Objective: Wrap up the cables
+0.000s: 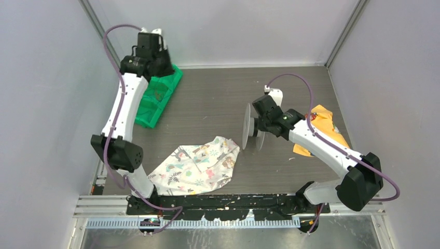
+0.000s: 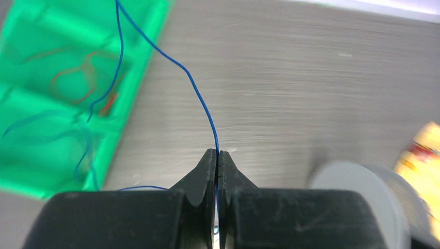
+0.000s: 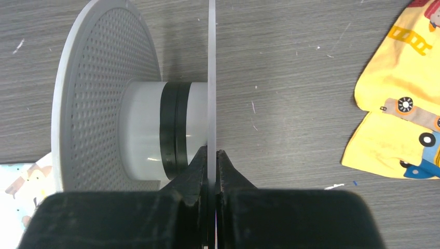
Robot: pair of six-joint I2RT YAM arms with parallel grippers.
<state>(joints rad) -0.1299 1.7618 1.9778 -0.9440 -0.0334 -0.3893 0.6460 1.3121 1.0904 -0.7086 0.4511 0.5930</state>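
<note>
A thin blue cable [image 2: 193, 83] runs from the green tray [image 2: 129, 98] up into my left gripper [image 2: 217, 154], which is shut on it high over the tray at the back left [image 1: 150, 49]. More blue wire loops [image 2: 83, 155] lie in the tray. My right gripper [image 3: 211, 155] is shut on the rim of the near disc [image 3: 211, 78] of a pale grey two-disc spool [image 3: 98, 104], held on edge above mid table [image 1: 250, 127]. A dark band [image 3: 174, 129] sits round the spool's white hub. The spool's edge also shows in the left wrist view [image 2: 358, 187].
A green compartment tray [image 1: 158, 98] holds reddish rubber bands [image 2: 72, 83]. A patterned white cloth [image 1: 200, 166] lies at the near middle. A yellow printed cloth [image 1: 321, 127] lies at the right, under the right arm; it also shows in the right wrist view [image 3: 399, 104].
</note>
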